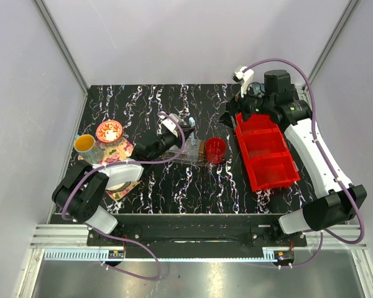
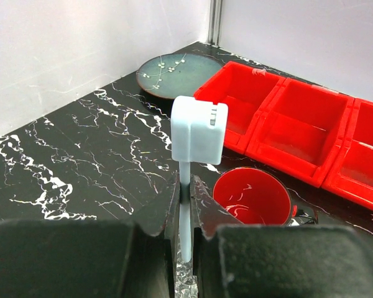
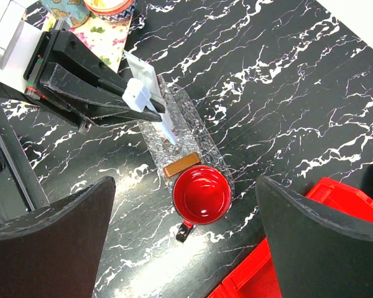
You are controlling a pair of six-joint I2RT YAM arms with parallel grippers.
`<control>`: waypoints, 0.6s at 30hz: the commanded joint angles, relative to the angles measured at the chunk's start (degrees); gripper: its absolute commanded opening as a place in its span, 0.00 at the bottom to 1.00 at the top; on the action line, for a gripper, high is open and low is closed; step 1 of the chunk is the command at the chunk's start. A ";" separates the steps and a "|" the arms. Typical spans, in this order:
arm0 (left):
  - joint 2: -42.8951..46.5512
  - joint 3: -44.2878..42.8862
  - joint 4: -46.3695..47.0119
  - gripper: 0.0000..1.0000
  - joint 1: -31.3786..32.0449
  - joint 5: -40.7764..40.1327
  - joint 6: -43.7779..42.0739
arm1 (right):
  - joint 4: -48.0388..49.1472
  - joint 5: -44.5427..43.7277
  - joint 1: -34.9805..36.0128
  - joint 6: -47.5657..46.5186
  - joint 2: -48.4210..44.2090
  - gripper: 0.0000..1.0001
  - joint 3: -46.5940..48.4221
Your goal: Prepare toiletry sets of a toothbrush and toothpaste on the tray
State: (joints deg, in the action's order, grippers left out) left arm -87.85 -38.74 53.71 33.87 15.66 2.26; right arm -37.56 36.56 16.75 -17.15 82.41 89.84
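Black white-veined table (image 1: 174, 192), clear tray (image 3: 202, 139), red cup (image 1: 216, 149) beside it, red bin (image 1: 267, 152), flowery tray (image 3: 105, 34), possibly speckled plate (image 2: 174, 73)

- The toothbrush (image 2: 198, 130) is clamped upright in the left pincer (image 2: 185, 192), capped head uppermost.
- A red cup (image 2: 252, 197), red bin (image 2: 298, 133) and dark plate (image 2: 174, 71) are seen on the bench (image 2: 81, 161).

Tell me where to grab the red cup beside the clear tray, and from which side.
I'd take the red cup by its rim, coming straight down: it stands upright and open, so one finger fits inside the wall and one outside. Pinch the side away from the clear tray, whose brown end handle sits close beside the cup.
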 commanded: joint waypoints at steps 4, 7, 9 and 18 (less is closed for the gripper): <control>-1.70 1.04 8.07 0.00 0.50 -1.60 -1.73 | 1.61 1.24 -0.41 -0.17 -1.38 1.00 -0.28; -2.58 1.21 8.69 0.00 0.76 -1.77 -1.91 | 1.70 1.24 -0.41 -0.17 -1.46 1.00 -0.37; -2.94 1.47 9.30 0.00 0.76 -2.12 -1.91 | 1.61 1.24 -0.40 -0.26 -1.64 1.00 -0.55; -3.55 1.56 9.57 0.00 0.94 -2.04 -1.91 | 1.70 1.15 -0.41 -0.43 -1.82 1.00 -0.98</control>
State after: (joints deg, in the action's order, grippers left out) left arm -91.02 -37.71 57.58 34.44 14.46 1.26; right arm -37.56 36.77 16.75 -17.15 82.41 89.08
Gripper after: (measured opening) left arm 0.111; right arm 0.994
